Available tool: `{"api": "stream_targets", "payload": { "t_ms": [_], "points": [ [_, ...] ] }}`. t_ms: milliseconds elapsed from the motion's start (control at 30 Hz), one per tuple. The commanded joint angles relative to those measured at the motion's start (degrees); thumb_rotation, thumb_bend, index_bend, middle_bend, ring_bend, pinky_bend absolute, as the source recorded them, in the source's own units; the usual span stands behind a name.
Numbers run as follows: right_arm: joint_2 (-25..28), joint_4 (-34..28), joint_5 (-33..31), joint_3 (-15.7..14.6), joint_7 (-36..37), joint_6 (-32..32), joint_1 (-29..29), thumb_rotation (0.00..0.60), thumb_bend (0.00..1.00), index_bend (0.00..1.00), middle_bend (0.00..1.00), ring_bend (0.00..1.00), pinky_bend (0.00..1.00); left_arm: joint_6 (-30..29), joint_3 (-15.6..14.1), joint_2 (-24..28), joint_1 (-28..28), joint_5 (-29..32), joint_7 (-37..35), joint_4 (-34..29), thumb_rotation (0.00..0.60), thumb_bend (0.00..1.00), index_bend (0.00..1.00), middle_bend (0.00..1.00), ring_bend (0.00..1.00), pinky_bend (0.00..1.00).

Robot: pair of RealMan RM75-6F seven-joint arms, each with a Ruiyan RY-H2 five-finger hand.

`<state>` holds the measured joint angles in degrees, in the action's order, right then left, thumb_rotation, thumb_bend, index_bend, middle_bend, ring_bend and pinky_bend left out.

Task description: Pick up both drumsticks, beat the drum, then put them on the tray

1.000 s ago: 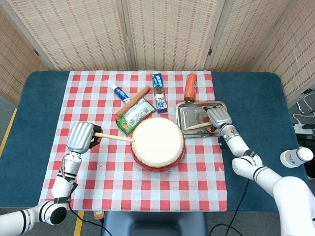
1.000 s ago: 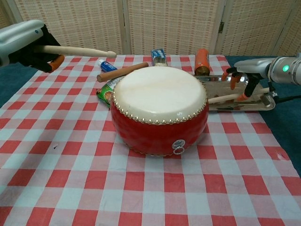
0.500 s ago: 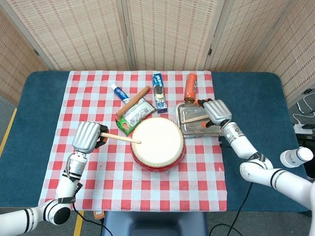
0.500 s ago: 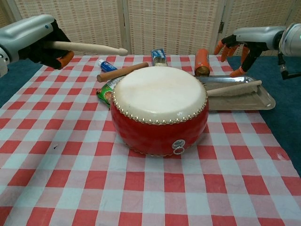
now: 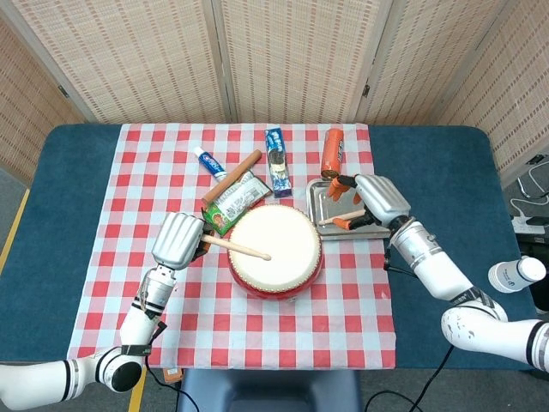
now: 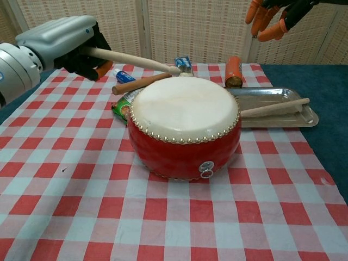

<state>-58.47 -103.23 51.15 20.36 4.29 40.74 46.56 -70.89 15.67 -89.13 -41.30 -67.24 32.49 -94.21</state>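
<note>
The left hand (image 5: pixel 177 239) is gripping one drumstick (image 6: pixel 133 59) over the drum (image 6: pixel 184 125); the right hand (image 5: pixel 374 197) is hovering, fingers apart (seemingly empty), above the other drumstick (image 6: pixel 272 107) in the tray (image 6: pixel 304 116).

red drum (image 6: pixel 184 138) with a cream skin, upright on the checked cloth. one pale wooden drumstick (image 6: pixel 130 58) gripped in the left hand (image 5: pixel 177 239), tip over the skin. second drumstick (image 6: pixel 273 108) lying in the steel tray (image 6: pixel 307 117), just right of the drum.
</note>
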Motion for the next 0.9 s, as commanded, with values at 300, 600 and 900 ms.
{"api": "stream_targets", "payload": {
  "t_ms": [300, 600, 900],
  "points": [
    [1.1, -5.7, -6.7, 0.7, 4.5, -7.2, 4.9, 0.600, 0.15, 0.40, 0.42, 0.32, 0.48, -0.4, 2.9, -2.8, -3.6, 10.3, 10.6, -2.7, 0.600, 0.81, 0.95, 1.00, 0.98, 1.00],
    [-3.5, -5.1, -13.8, -2.2, 3.3, -7.8, 10.9, 0.600, 0.10, 0.40, 0.42, 0.32, 0.48, -3.3, 3.3, -5.1, -6.3, 14.9, 18.9, -4.1, 0.600, 0.81, 0.94, 1.00, 0.98, 1.00],
    [-8.3, -3.7, -16.9, -4.5, -0.5, -1.2, 13.8, 0.600, 0.09, 0.46, 0.48, 0.34, 0.49, -5.3, 3.3, -6.1, -8.0, 16.7, 22.2, -5.4, 0.600, 0.81, 0.94, 1.00, 0.98, 1.00]
  ]
}}
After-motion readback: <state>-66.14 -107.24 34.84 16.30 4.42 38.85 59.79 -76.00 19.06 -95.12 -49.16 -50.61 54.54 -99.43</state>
